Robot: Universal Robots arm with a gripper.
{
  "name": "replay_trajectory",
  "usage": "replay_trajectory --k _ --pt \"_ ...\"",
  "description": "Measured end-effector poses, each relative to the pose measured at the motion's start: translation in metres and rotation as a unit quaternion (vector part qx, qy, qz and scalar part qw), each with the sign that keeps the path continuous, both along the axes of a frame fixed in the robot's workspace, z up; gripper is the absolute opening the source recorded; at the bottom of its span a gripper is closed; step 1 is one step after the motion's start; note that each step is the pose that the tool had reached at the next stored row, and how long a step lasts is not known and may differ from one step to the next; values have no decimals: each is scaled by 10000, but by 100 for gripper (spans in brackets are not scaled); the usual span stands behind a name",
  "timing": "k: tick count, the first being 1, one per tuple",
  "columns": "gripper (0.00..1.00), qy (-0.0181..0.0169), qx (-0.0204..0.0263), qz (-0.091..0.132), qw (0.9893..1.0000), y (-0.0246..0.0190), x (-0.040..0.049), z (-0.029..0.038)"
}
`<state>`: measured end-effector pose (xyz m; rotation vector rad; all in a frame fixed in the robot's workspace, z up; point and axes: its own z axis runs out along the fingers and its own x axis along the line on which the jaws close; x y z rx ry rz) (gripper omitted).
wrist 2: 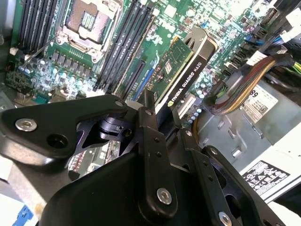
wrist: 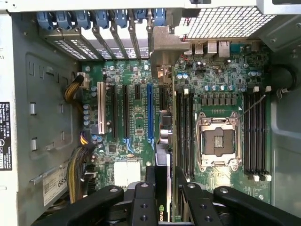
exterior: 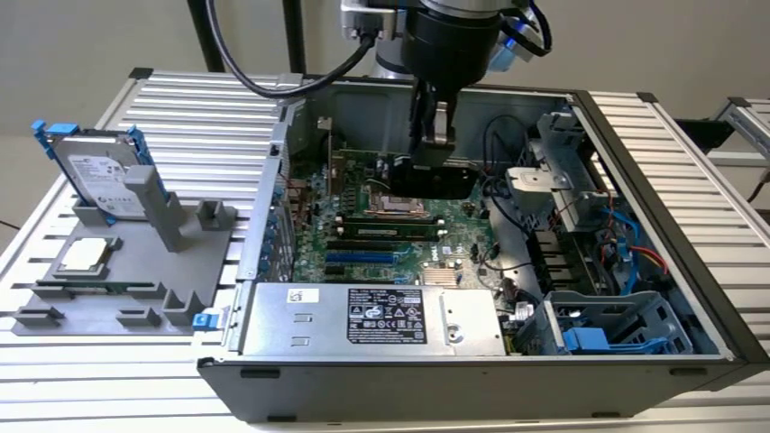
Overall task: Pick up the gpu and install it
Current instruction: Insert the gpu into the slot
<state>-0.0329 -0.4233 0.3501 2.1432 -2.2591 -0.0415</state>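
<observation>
My gripper (exterior: pixel 434 144) hangs inside the open computer case (exterior: pixel 655 185), shut on the gpu (exterior: pixel 435 178), which is held on edge well above the motherboard (exterior: pixel 361 239). In the second wrist view the gpu (wrist 2: pixel 181 77) shows its green board and black cooler, clamped between my fingers (wrist 2: pixel 149 110). In the first wrist view the gpu (wrist: pixel 164 136) appears edge-on, with its silver bracket (wrist: pixel 165 44) at the rear slot openings, between the blue expansion slot (wrist: pixel 150 113) and the memory slots (wrist: pixel 184 132). Its edge touches no slot.
The bare processor socket (wrist: pixel 218 141) lies beside the memory slots. A power supply (exterior: pixel 373 316) fills the case's front, and cable bundles (wrist 2: pixel 244 89) run nearby. On a grey fixture (exterior: pixel 121 302) at the exterior view's left stand a hard drive (exterior: pixel 103 171) and a processor chip (exterior: pixel 87 255).
</observation>
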Motion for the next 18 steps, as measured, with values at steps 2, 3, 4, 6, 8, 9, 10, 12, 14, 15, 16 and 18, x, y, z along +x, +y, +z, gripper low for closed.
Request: replay_trajectory --k 2,3,4,6,8,9,10,12,14,15,16,18 --pt "0 0 0 0 10000 -1 -1 -27" --pt "0 0 0 0 10000 -2 -1 -39" --pt "0 0 0 0 10000 -3 -1 -52" --pt "0 0 0 0 10000 -4 -1 -74" --pt "0 0 0 1 10000 -4 -2 -89" --pt "0 0 -1 0 10000 -4 -2 -91" --pt "0 1 -1 0 10000 -4 -2 -92" --pt "0 1 -1 0 10000 -4 -2 -92" --pt "0 1 0 0 10000 -4 -2 -94" --pt "0 0 1 0 10000 -4 -2 -99" --pt "0 0 1 0 10000 -4 -2 -101" --pt "0 1 -1 0 10000 -4 -2 -102"
